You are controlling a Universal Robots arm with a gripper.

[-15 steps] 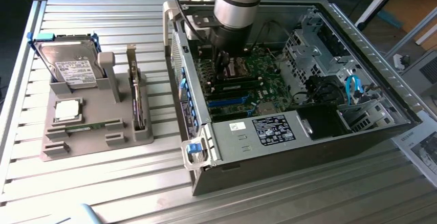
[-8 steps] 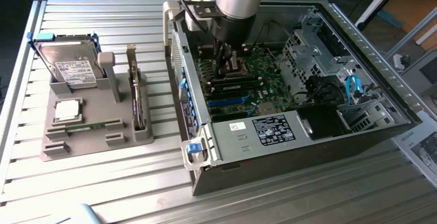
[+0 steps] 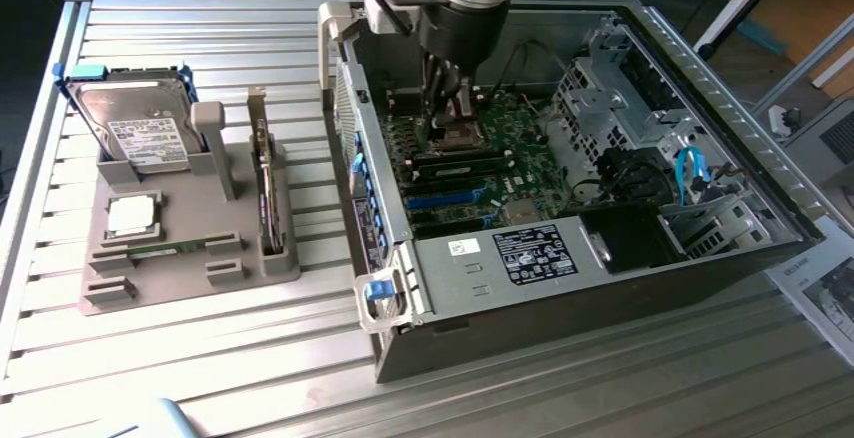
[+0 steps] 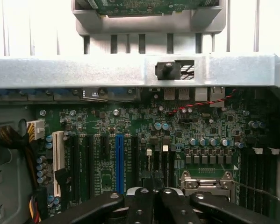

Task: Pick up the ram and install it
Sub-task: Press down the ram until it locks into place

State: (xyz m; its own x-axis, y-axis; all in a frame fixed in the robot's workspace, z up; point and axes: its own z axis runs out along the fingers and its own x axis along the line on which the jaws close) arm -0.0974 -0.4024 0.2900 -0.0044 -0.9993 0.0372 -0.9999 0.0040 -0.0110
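The ram [image 3: 167, 249], a thin green stick, lies flat in a slot of the grey holder [image 3: 160, 283] on the exterior view's left, outside the computer. My gripper [image 3: 447, 126] is far from it, reaching down into the open computer case [image 3: 747, 108] just above the motherboard [image 3: 514, 163], near the processor socket [image 4: 207, 179]. In the wrist view the black fingers [image 4: 140, 205] are pressed together, so the gripper [image 4: 154, 189] is shut, and I see nothing between them.
The holder also carries a hard drive [image 3: 134, 128], a square silver-topped processor chip [image 3: 131, 216] and an upright expansion card [image 3: 267, 198]. Inside the case are drive cages, cables and a blue slot [image 4: 119, 163]. The case wall [image 4: 130, 70] stands between gripper and holder.
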